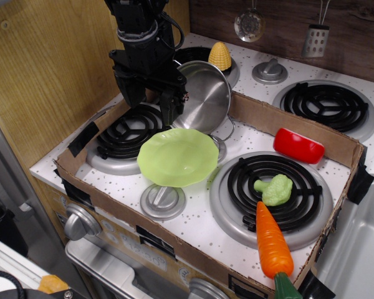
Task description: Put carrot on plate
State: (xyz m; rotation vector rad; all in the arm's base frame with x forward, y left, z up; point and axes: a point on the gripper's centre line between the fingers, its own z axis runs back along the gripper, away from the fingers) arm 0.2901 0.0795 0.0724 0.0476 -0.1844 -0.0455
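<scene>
The orange carrot [272, 242] with its dark green stem cap lies at the front right. It rests on the edge of the front right burner [271, 190], tip pointing toward the back. The lime-green plate [177, 157] sits in the middle of the stove top, to the left of the carrot and apart from it. My black gripper [151, 103] hangs above the front left burner, behind the plate and far from the carrot. Its fingers are spread and hold nothing.
A shiny steel pan [204, 96] leans tilted right beside the gripper. A red capsule toy [298, 146], a green vegetable toy [274, 189] and a yellow corn [220, 56] lie around. A cardboard rim [174, 244] borders the stove top. A sink [355, 249] is at the right.
</scene>
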